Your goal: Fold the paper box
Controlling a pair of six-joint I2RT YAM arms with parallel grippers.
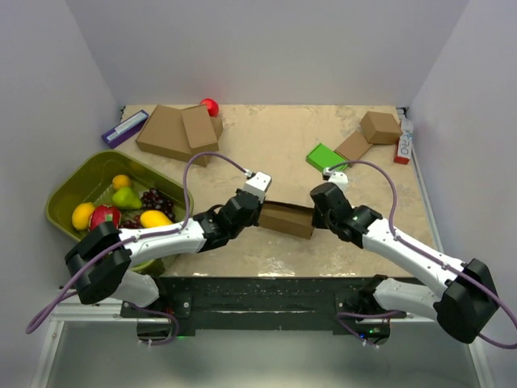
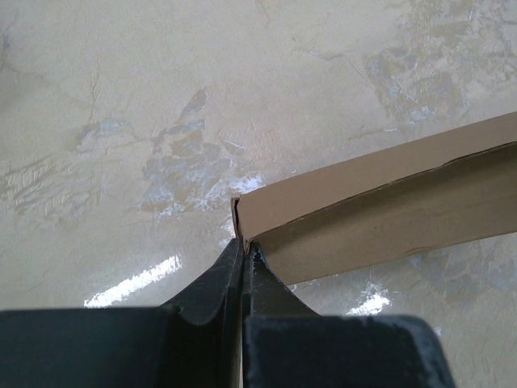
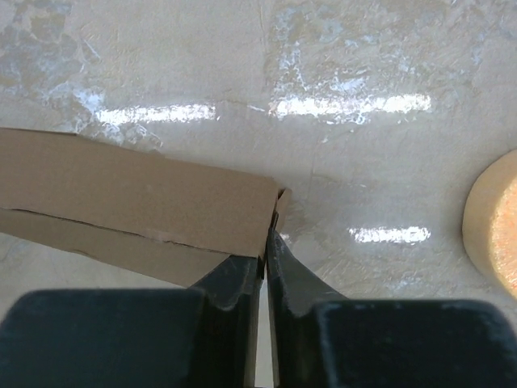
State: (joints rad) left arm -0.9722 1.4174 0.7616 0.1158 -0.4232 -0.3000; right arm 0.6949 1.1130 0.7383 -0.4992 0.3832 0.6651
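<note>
Thin brown paper box (image 1: 287,218), open along its top, standing on its long side

A plain brown cardboard mailer box (image 1: 287,218) is being shown against a beige, grey-mottled table (image 1: 275,153). An olive-green plastic tray (image 1: 60,202) is being shown too.

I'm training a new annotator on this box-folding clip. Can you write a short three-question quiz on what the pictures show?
1. True or false: the paper box lies untouched, with both arms clear of it.
2. The left gripper is: A) wide open in the air; B) shut on the paper box's end edge; C) out of every view.
3. In the top view, what lies in the green tray?

Key: 1 false, the left gripper and the right gripper sit at its two ends; 2 B; 3 fruit.
</note>
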